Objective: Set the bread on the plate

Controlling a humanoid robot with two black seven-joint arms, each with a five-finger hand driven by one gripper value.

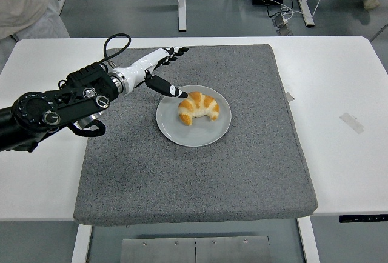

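The bread [199,107], a croissant, lies on the grey plate [209,133], which sits on a grey mat [194,172] over the white table [339,87]. I judge it light, soft and flaky, easy to crush; I would take it gently across its thick middle. My left hand [159,69] hangs above the mat, up and left of the plate. Its fingers [176,51] are stretched out and hold nothing, with the thumb pointing down toward the bread but apart from it.
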